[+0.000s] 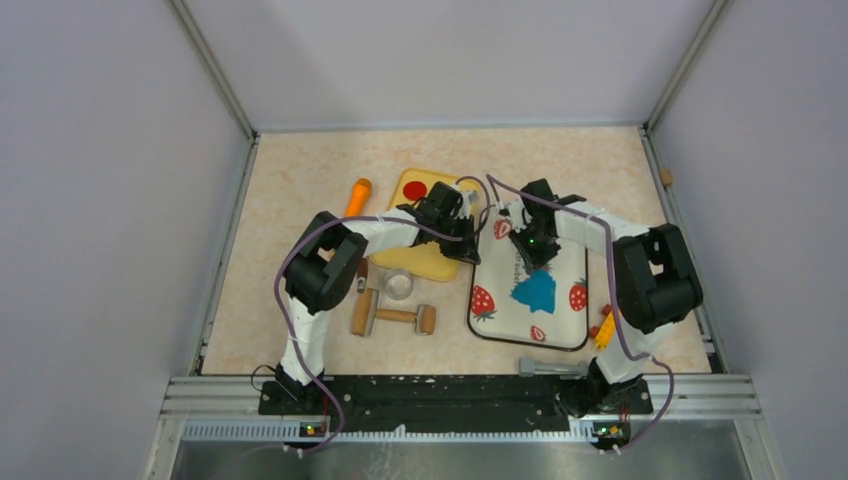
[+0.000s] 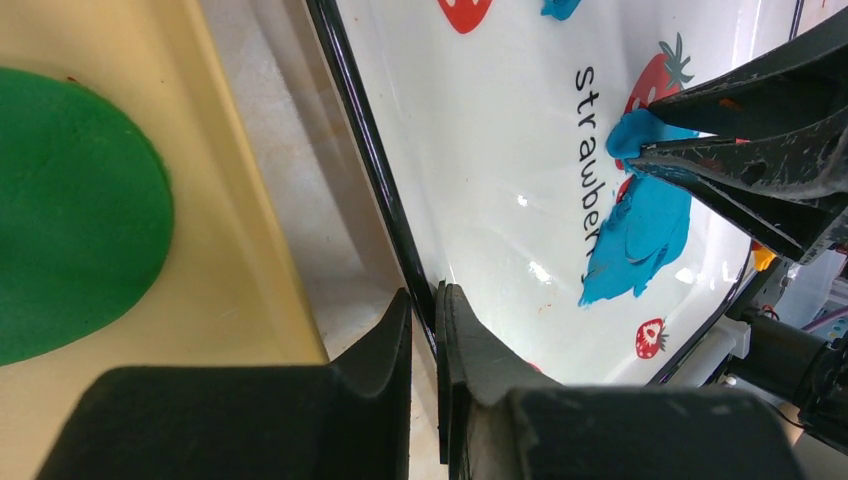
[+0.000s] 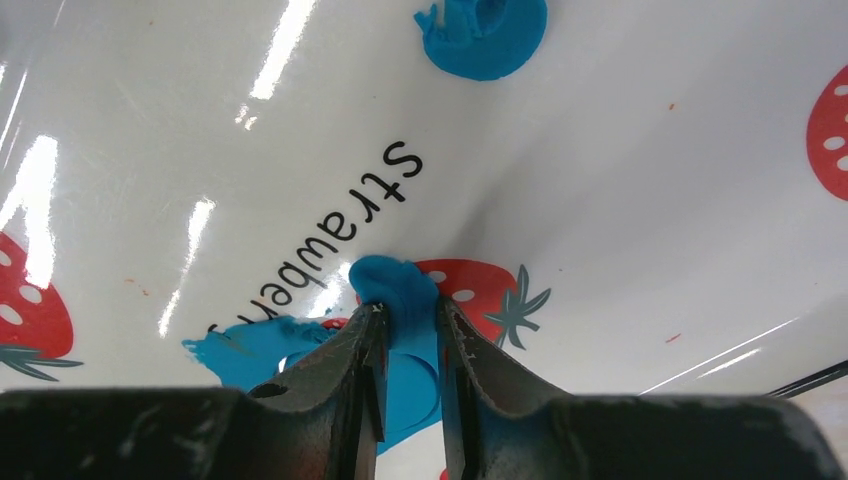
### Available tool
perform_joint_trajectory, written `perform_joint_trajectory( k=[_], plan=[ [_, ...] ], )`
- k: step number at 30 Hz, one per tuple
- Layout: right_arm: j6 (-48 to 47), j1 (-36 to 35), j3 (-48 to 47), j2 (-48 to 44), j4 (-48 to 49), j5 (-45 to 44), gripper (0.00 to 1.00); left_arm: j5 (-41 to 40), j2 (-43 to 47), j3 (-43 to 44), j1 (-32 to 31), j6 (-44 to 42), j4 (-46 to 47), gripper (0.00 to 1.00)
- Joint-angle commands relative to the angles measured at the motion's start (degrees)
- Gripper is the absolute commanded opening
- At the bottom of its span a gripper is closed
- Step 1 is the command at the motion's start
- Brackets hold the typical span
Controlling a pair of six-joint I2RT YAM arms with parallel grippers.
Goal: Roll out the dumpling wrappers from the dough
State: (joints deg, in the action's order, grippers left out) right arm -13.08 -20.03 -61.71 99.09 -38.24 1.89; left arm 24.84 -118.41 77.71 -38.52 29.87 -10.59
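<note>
The dough [image 1: 535, 291] is a ragged blue patch on the white strawberry tray [image 1: 505, 322]. My right gripper [image 3: 408, 312] has its fingers pressed on both sides of a raised lump of that dough [image 3: 395, 285], pinching it up from the flat patch [image 2: 640, 225]. A smaller roundish blue piece [image 3: 485, 35] lies farther along the tray [image 3: 620, 180]; I cannot tell whether it is a clean dumpling wrapper. My left gripper [image 2: 425, 295] is shut on the tray's black left rim [image 2: 370, 150], seen from above as the left gripper [image 1: 468, 250] beside the right gripper [image 1: 535, 262].
A yellow board [image 1: 432, 262] left of the tray carries a red disc [image 1: 415, 190] and a green disc [image 2: 70, 210]. A wooden rolling pin [image 1: 393, 316], a metal ring cutter [image 1: 398, 284] and an orange-handled tool [image 1: 357, 196] lie left. A grey tool [image 1: 550, 367] lies at the near edge.
</note>
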Motion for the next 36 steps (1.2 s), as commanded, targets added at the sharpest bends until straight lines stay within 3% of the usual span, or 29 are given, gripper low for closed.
perform_joint_trajectory(
  k=[1, 18, 28, 36],
  plan=[
    [-2.96, 3.69, -0.77, -0.99, -1.22, -8.0, 0.23, -0.93, -0.52, 0.54, -0.02, -3.06, -3.3, 0.0],
    [-5.69, 7.94, 6.22, -14.58, -7.1, -3.87, 0.1, -1.31, -0.92, 1.28, 0.28, -3.24, -3.47, 0.0],
    [-16.47, 6.32, 1.09, -21.78, -25.31, 18.1, 0.09, -0.03, -2.73, 3.76, 0.64, -2.94, -3.49, 0.0],
    [-20.26, -5.48, -1.28, -23.24, -31.16, 28.42, 0.11, 1.51, -3.45, 5.61, 0.85, -3.26, -3.18, 0.0]
  ],
)
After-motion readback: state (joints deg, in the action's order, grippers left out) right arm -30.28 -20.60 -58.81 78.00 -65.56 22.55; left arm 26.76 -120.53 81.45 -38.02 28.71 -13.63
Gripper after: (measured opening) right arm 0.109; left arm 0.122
